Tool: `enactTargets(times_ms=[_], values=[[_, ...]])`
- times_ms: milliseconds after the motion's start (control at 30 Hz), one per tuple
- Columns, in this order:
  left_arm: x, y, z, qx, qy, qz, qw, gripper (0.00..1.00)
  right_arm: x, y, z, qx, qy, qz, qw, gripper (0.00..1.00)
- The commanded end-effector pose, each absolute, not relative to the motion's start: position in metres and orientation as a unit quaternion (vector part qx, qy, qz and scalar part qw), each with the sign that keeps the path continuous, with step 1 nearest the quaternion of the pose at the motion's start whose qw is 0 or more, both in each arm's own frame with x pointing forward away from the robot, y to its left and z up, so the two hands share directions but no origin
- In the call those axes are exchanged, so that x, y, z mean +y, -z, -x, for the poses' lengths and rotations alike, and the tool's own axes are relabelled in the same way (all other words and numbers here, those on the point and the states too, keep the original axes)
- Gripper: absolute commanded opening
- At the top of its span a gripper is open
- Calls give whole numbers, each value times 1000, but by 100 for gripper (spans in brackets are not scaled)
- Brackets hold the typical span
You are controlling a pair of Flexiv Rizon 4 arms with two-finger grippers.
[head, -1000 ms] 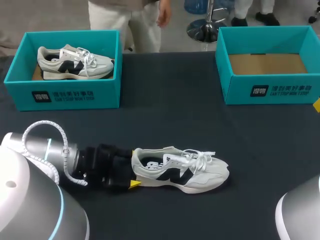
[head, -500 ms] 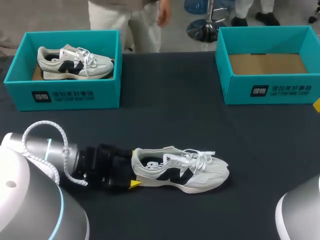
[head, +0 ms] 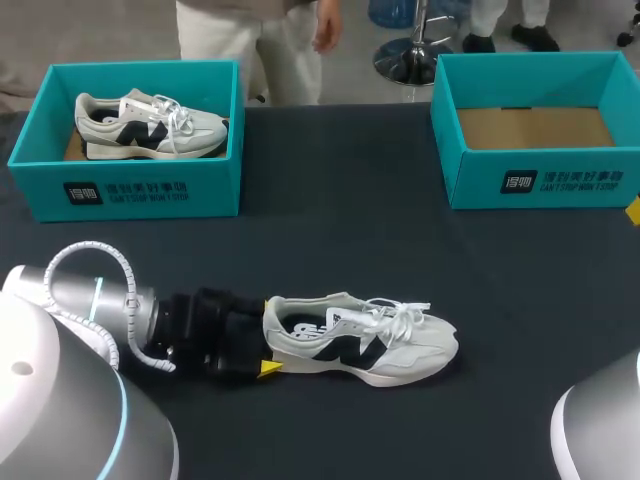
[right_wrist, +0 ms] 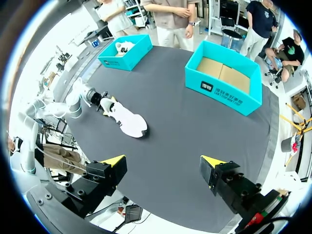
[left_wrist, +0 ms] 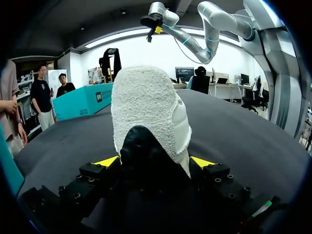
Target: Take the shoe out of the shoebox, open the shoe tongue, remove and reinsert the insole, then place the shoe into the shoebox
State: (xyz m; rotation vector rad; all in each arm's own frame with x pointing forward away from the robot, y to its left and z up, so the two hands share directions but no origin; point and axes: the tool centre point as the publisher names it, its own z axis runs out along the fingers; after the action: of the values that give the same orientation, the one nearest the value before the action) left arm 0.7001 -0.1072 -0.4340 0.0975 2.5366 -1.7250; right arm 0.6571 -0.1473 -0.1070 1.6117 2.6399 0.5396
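One pale, fuzzy-heeled sneaker (head: 360, 335) sits upright on the dark matte table (head: 350, 230), well apart from the teal cardboard shoebox (head: 540, 180). The left gripper (left_wrist: 155, 162) clamps its heel. The right gripper (right_wrist: 163, 161) hangs high above the table, fingers spread wide.

The shoe (head: 360, 340) lies on the table (head: 340, 230), before the left shoebox (head: 125, 192) and right shoebox (head: 540, 185).

Lighting's bright and pretty even from overhead, so the white and grey lace-up sneaker (head: 360, 340) only drops a thin soft shadow on the dark matte table cloth (head: 340, 250). From the left wrist, a bright strip along the ceiling (left_wrist: 117, 38) glows behind it. The fuzzy heel is well lit, while the black parts underneath nearly vanish in shadow.
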Motion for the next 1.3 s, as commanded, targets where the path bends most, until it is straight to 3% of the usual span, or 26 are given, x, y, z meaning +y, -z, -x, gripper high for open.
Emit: enactTargets(times_ms=[33,533,1300], values=[[-110,438,-699,827,561,-31,37,0,-107,104,-676,838,-122,-532,-7,100],[-110,438,-699,827,561,-31,37,0,9,182,-686,816,-54,-574,-42,100],[-110,438,-699,827,561,-31,37,0,12,185,-686,818,-53,-571,-52,100]])
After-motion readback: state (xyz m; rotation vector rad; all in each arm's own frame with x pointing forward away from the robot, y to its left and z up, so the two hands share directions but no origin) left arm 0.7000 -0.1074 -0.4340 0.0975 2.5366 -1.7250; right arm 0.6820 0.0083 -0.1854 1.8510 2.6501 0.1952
